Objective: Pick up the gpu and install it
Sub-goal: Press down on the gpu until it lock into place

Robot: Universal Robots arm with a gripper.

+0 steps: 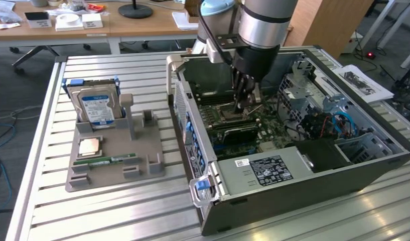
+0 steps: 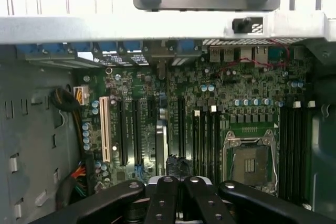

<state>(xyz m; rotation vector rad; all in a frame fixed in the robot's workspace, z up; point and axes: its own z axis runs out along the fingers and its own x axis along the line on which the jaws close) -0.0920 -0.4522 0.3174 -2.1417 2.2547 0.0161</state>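
The gripper (image 1: 244, 103) hangs inside the open computer case (image 1: 191, 118), low over the motherboard (image 2: 247, 93), with its dark fingers (image 2: 167, 195) drawn together into one tight bundle. Just below and ahead of the fingertips the gpu (image 2: 161, 145) stands on edge in an expansion slot, and in the wrist view its thin pale edge runs right up to the fingertips. The fingers do not pinch the card; they are shut on nothing. In the exterior view the card shows as a dark slab (image 1: 237, 132) just beneath the gripper. The empty processor socket (image 2: 249, 163) lies close beside the gripper, with memory slots (image 2: 205, 140) between it and the card. The power supply (image 1: 268, 168) with its black label sits further from the gripper, at the case's near end. Well away from the gripper, outside the case, a grey holder (image 1: 111, 173) on the slatted table (image 1: 91, 216) carries the blue-labelled hard drive (image 1: 98, 108), a small chip (image 1: 91, 145) and a narrow green RAM stick (image 1: 114, 160)
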